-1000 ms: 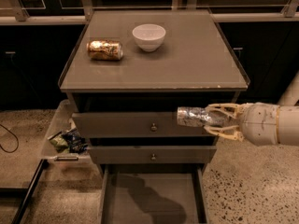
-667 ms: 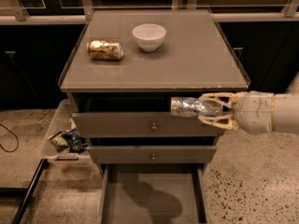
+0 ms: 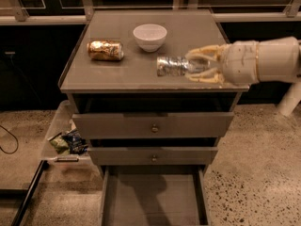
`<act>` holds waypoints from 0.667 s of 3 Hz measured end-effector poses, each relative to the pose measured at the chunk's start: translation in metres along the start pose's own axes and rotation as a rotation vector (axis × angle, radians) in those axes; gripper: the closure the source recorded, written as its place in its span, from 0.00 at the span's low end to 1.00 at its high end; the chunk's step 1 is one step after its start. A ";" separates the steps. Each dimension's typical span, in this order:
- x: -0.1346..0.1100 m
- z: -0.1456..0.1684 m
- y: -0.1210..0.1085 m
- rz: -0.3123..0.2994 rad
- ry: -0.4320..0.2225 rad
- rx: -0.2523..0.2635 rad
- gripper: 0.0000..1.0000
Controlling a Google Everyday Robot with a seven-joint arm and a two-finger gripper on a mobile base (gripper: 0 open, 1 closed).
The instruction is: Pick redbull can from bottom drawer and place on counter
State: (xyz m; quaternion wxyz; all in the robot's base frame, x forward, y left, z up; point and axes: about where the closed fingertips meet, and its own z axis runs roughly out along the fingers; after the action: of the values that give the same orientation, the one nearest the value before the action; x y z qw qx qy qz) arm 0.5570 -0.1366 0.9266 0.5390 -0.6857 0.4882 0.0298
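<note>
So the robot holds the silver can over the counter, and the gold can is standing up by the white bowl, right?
No: the camera view shows the gold can lying on its side by the white bowl. The gripper does hold the redbull can over the counter.

Gripper (image 3: 190,66) held over the right part of the counter (image 3: 117,76), with the redbull can (image 3: 171,66) clasped sideways between its fingers.
A bowl (image 3: 149,36) is set on the counter behind and to the left of the gripper, and a fatter can (image 3: 105,50) is laid on its side farther left. Below and in front of the gripper, the upper drawers (image 3: 153,125) are stacked, with the bottom drawer (image 3: 153,201) pulled out lowest.
</note>
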 end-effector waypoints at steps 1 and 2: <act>0.006 0.011 -0.038 0.056 -0.029 0.015 1.00; 0.027 0.022 -0.066 0.153 -0.037 0.040 1.00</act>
State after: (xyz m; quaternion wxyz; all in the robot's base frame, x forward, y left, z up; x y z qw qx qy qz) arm 0.6284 -0.1404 0.9492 0.5576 -0.6350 0.5295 0.0738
